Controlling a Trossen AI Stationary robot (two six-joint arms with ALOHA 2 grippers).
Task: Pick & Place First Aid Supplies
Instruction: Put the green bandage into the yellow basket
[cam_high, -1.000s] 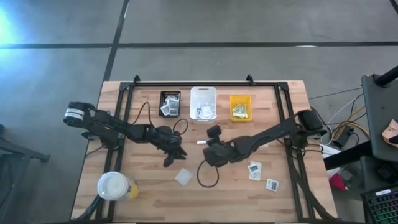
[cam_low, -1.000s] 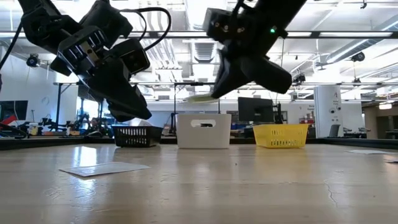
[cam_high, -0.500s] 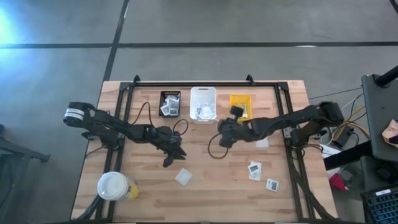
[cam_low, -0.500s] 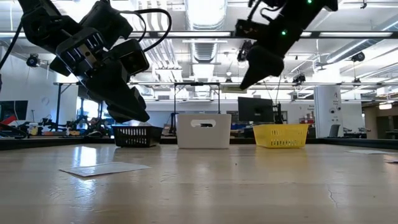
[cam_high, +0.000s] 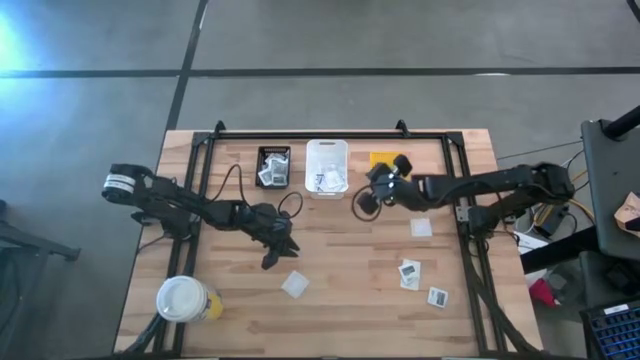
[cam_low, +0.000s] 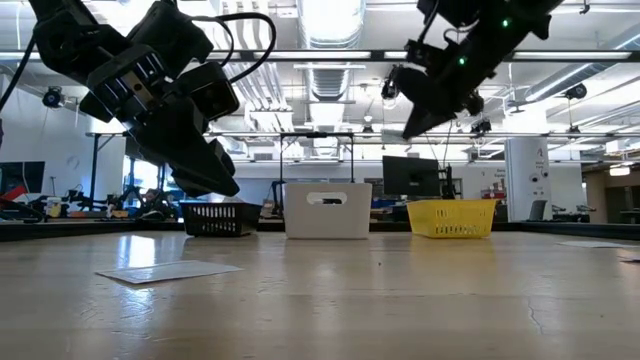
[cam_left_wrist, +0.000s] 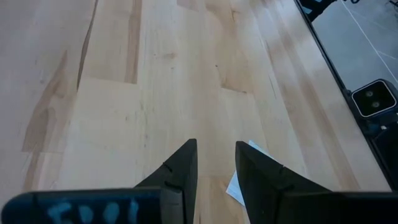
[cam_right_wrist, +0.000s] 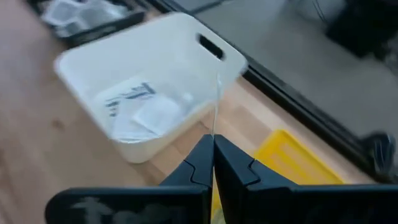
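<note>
Carrying a narrow pale strip (cam_right_wrist: 214, 106) pinched edge-on between fully closed fingers, the right gripper (cam_high: 372, 180) is hovering near the bench's (cam_high: 340, 310) far edge, between the white bin (cam_high: 326, 166) and the yellow bin (cam_high: 384, 160); a second ago it was over mid-bench. The left gripper (cam_high: 278, 252), part-open and empty, is waiting unmoved just beside a white packet (cam_high: 295, 285). Bins are already holding packets, while four are lying loose toward the near edge.

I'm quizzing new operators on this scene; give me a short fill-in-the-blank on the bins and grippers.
1. The white bin stands between the black bin and the ____ bin.
2. The right gripper is shut on a thin ____.
3. The left gripper hangs with its fingers ____.
4. The cup stands nearest the ____ arm.

Missing: yellow; strip; open; left
</note>
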